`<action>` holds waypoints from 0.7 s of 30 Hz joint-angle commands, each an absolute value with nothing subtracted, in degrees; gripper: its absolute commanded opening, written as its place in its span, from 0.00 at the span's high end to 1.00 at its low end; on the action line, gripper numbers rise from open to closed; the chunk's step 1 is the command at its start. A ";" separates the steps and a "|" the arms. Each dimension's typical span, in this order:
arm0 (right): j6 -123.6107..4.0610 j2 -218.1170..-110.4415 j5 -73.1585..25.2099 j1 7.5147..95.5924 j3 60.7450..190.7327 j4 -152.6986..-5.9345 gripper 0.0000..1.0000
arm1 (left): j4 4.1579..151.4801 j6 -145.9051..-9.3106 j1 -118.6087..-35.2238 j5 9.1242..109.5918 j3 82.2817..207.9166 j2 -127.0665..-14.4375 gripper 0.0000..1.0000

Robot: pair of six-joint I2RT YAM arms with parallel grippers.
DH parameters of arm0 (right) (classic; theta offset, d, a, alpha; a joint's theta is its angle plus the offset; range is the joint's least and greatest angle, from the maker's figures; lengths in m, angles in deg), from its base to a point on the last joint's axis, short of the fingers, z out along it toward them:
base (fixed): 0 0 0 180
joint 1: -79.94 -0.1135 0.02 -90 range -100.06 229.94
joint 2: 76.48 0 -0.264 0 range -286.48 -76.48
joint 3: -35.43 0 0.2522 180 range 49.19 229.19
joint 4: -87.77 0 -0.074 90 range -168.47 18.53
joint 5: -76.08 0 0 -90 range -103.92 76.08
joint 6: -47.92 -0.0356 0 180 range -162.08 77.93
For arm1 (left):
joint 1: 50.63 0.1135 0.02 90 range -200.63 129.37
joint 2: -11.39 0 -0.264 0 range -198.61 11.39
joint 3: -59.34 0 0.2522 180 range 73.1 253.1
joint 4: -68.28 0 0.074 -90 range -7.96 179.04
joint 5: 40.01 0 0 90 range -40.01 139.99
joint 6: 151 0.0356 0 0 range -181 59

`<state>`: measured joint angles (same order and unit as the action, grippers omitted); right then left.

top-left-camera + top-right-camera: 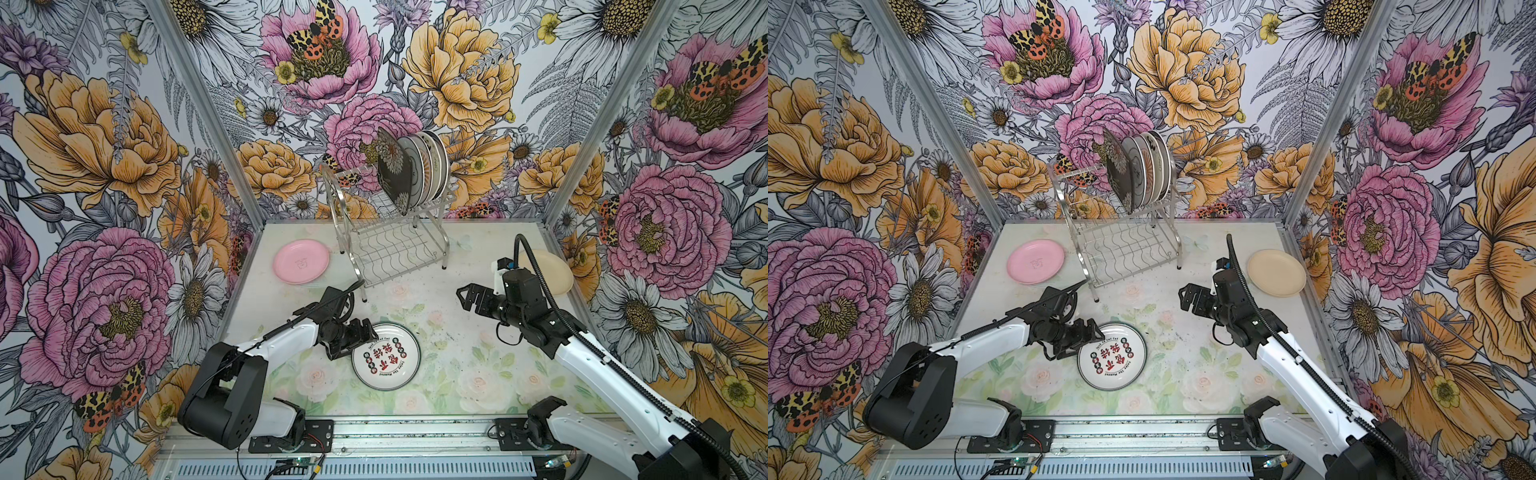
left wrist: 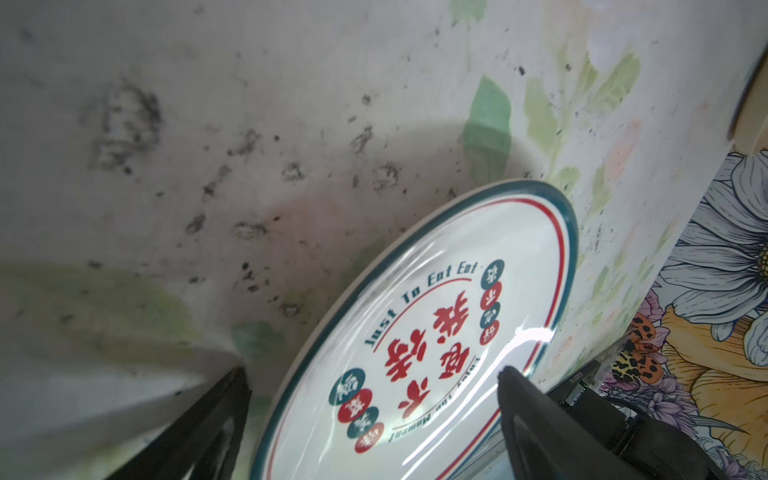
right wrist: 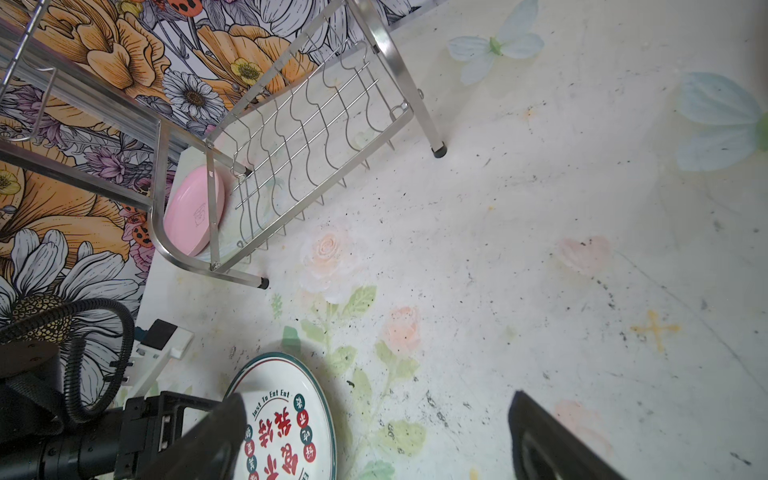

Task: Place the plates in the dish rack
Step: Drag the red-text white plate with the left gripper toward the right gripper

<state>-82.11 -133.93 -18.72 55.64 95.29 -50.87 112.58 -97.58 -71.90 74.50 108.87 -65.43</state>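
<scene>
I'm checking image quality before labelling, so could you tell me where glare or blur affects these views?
Left wrist view: white glare streaks cross the printed plate, and the fingers of the left hand are dark and out of focus. Right wrist view: the rack is sharp, the fingers of the right hand blurred. Both top views: even light, no harsh glare.

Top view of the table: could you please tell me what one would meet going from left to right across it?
pink plate → printed plate → right claw → cream plate
</scene>
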 commanded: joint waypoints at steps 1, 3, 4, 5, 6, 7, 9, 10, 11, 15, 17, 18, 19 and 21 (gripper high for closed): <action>-81.98 -133.52 -19.46 56.12 94.81 -51.05 0.02 | 111.71 -98.43 -70.23 74.53 105.58 -60.47 0.08; -81.77 -133.69 -20.00 56.12 94.76 -51.09 0.02 | 111.64 -98.53 -70.21 74.37 104.21 -57.54 0.11; -81.67 -133.82 -20.28 56.13 94.71 -51.09 0.02 | 111.62 -98.53 -70.35 74.35 103.75 -56.40 0.13; -81.38 -134.03 -20.63 56.16 94.79 -51.13 0.02 | 111.62 -98.61 -70.28 74.33 103.20 -55.27 0.15; -81.21 -134.28 -20.98 56.14 94.86 -51.09 0.02 | 111.36 -98.91 -70.48 74.27 102.68 -54.36 0.18; -81.03 -134.46 -21.28 56.27 94.91 -51.19 0.02 | 110.76 -99.19 -70.60 74.54 102.18 -53.70 0.20; -80.68 -135.05 -21.98 56.29 95.14 -51.14 0.02 | 109.20 -99.91 -70.54 75.07 100.95 -52.88 0.25; -80.57 -135.29 -22.30 56.42 95.24 -51.19 0.02 | 108.58 -100.04 -70.62 75.17 100.41 -52.86 0.27; -80.35 -135.57 -22.61 56.40 95.39 -51.20 0.02 | 107.65 -100.35 -70.66 75.52 99.60 -52.91 0.29; -79.82 -136.23 -23.42 56.78 95.94 -51.22 0.02 | 106.31 -100.82 -71.38 74.70 97.91 -53.28 0.36; -79.62 -136.47 -23.67 56.98 96.12 -51.22 0.02 | 105.51 -100.95 -71.52 74.47 97.26 -53.28 0.39; -79.56 -136.59 -23.84 57.08 96.21 -51.19 0.02 | 104.90 -101.07 -71.47 74.50 96.95 -53.08 0.40; -79.52 -136.72 -23.99 57.25 96.29 -51.26 0.02 | 104.37 -101.16 -71.49 74.73 96.60 -52.97 0.42; -79.31 -137.02 -24.32 57.41 96.38 -51.31 0.02 | 102.90 -101.43 -71.60 75.48 95.92 -52.69 0.46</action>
<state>-80.53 -136.46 -23.16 56.98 95.29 -50.87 106.86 -101.03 -71.14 74.76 96.87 -53.32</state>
